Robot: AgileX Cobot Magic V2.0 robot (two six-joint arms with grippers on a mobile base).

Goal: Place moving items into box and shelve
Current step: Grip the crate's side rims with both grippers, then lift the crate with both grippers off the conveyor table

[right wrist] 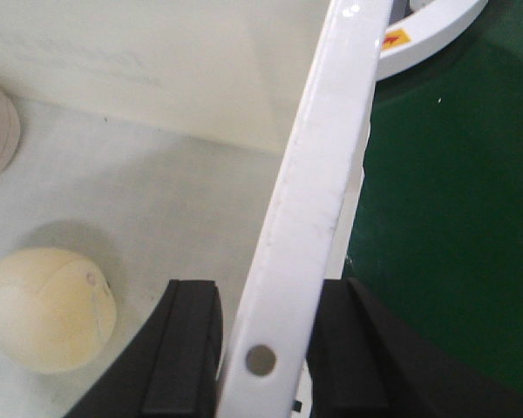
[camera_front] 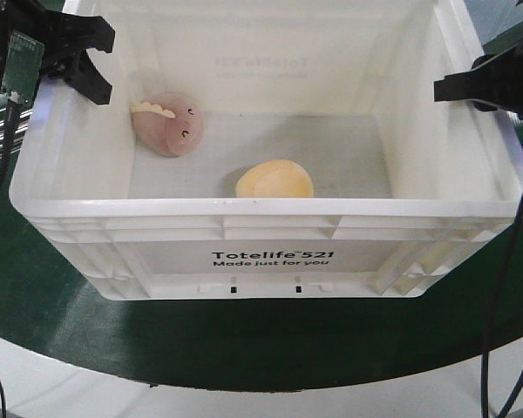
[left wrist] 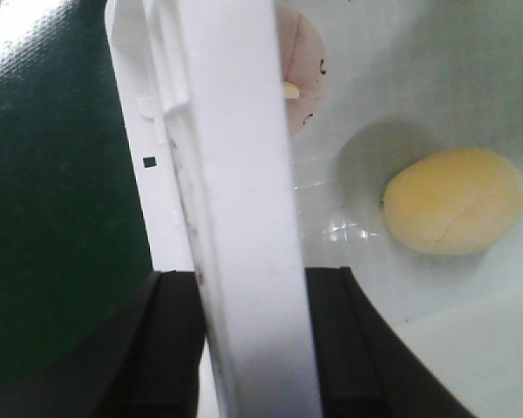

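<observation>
A white Totelife box (camera_front: 270,207) is held up over the green table. Inside it lie a pink round toy with a face (camera_front: 167,122) and a yellow round toy (camera_front: 275,180). My left gripper (camera_front: 83,65) straddles the box's left wall; in the left wrist view the gripper (left wrist: 254,287) has its black fingers (left wrist: 170,344) closed on either side of the rim (left wrist: 235,174), with the pink toy (left wrist: 303,70) and yellow toy (left wrist: 458,200) beyond. My right gripper (camera_front: 458,87) clamps the right rim (right wrist: 322,157); in the right wrist view the gripper (right wrist: 270,296) sits near the yellow toy (right wrist: 44,309).
The round green table (camera_front: 35,287) has a white outer border (camera_front: 70,383). Black cables (camera_front: 506,287) hang at the right. A white ring-shaped part with an orange label (right wrist: 427,26) lies beyond the box's right wall.
</observation>
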